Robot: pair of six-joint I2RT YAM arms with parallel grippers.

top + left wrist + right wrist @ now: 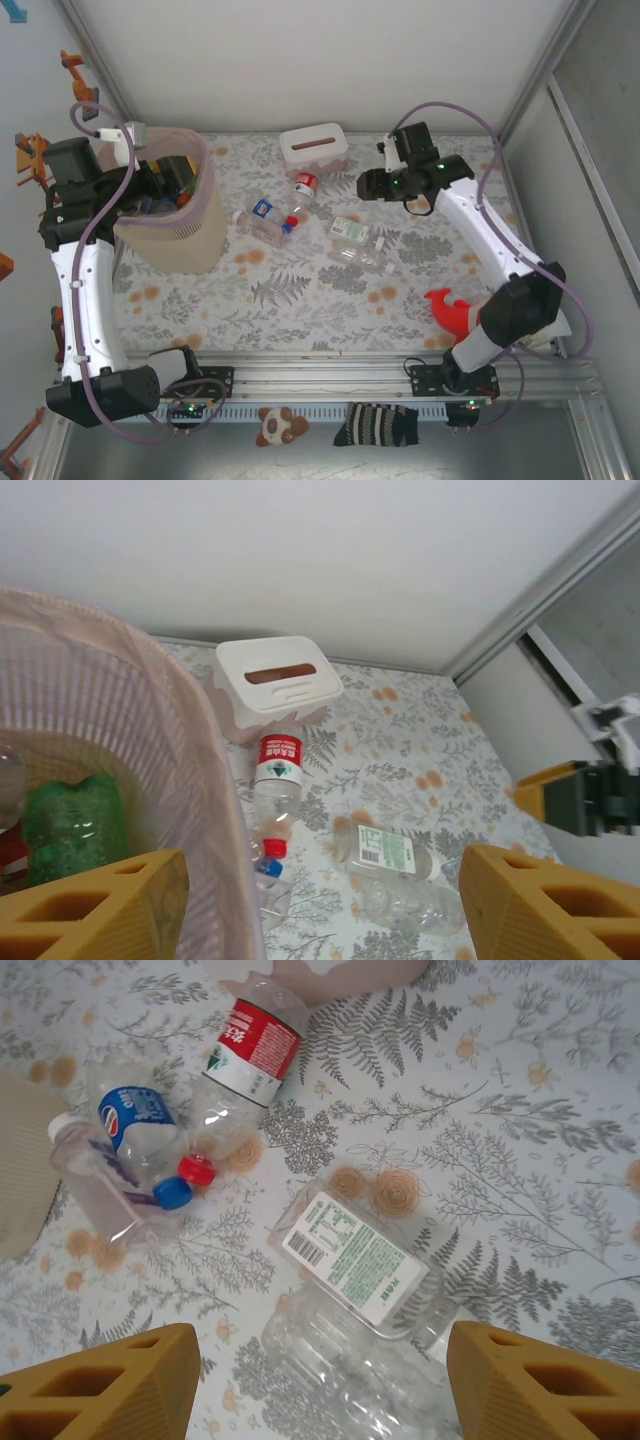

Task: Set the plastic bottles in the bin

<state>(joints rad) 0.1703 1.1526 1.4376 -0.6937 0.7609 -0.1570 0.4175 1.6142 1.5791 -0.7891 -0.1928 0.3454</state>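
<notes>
**Both tools released, loose bottles out on the tabletop**

The left tool [320, 912] hangs over the rim of the bin [175, 238], fingers spread wide and nothing between them. The bin sits at the far left of the tabletop [300, 300], and a green bottle [75, 825] lies down inside it.

The right tool [320, 1385] hovers above the green-and-white label bottle [355, 1260], also open and gripping nothing. That bottle lies on its side against a crumpled clear bottle [340, 1360]. Near them, towards the bin, three more are bunched up: the red-label bottle [250, 1045], the blue-label bottle [140, 1130] and a white-capped bottle [95, 1185]. They lie just in front of the tissue box [313, 147]. A red shark toy [450, 310] lies by the right arm.
</notes>
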